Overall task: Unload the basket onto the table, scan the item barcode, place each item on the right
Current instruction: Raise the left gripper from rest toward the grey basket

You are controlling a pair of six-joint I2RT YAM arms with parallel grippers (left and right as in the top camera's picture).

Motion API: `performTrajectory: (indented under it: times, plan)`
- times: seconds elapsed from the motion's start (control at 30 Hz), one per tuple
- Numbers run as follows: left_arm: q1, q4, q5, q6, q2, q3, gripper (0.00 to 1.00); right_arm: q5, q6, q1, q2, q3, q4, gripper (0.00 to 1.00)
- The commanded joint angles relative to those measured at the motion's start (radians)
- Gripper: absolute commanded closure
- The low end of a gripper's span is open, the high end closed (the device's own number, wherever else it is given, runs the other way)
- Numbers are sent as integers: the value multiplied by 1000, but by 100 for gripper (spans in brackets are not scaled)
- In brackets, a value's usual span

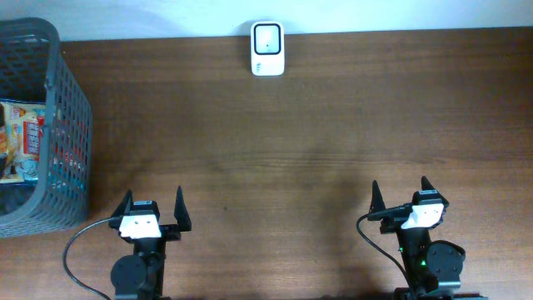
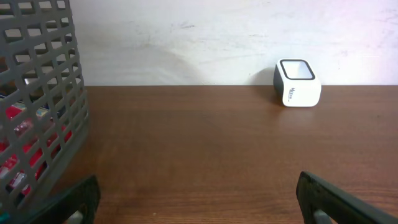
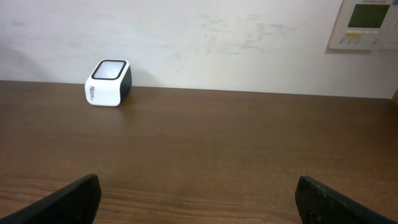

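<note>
While nothing is scanned, task unstarted: snack packet point(image 1: 21, 137) sits in grey mesh basket point(image 1: 71, 108), far left of barcode scanner point(image 1: 267, 48); left gripper point(image 1: 153, 200) and right gripper point(image 1: 400, 190) jaws released, empty.

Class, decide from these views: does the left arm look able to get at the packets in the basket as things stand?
Probably yes. The basket is open-topped and beside the open left gripper, with nothing between them; the packets need reaching from above, over the wall.
</note>
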Motion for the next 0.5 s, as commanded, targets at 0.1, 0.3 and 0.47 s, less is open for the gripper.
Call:
performTrajectory:
  times: [0.1, 0.3, 0.47]
  plan:
    - [-3, 2, 8, 13, -8, -8, 1, 12, 8, 8, -5, -9, -1, 2]
    - [-3, 145, 308, 11, -8, -7, 1, 12, 8, 8, -5, -9, -1, 2]
    - [-3, 402, 404, 11, -5, 55, 1, 12, 8, 8, -5, -9, -1, 2]
